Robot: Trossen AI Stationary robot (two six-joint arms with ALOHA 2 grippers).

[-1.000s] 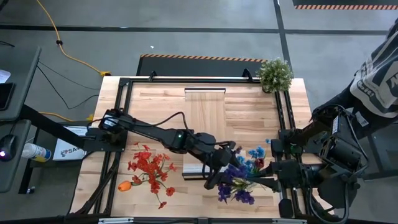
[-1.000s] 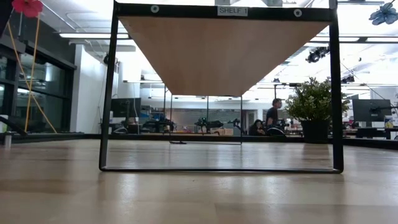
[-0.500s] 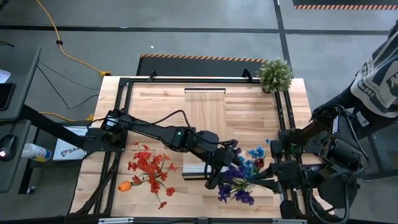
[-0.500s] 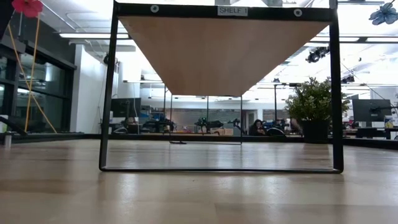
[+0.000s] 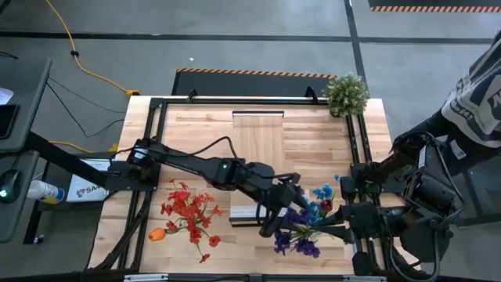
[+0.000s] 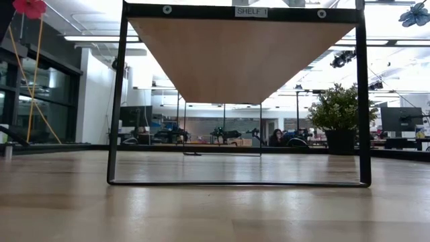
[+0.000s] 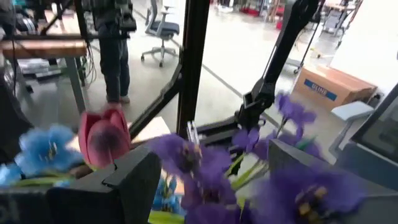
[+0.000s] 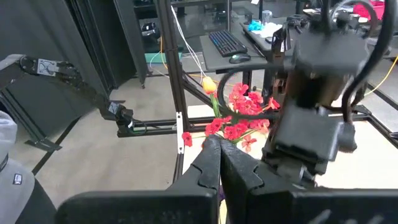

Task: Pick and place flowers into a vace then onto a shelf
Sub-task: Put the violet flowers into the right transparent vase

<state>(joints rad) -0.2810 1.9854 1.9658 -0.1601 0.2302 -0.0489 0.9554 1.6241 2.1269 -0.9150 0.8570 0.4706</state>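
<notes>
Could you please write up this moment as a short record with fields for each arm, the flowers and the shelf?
left pincer: open, over the purple and blue flowers at the table's right front; purple heads show between its fingers in the left wrist view
right pincer: shut, by the purple and blue flowers
red flowers: standing at the table's left front, untouched
shelf: raised in a black frame, labelled SHELF 1
potted plant: back right corner
vase: not in view
</notes>
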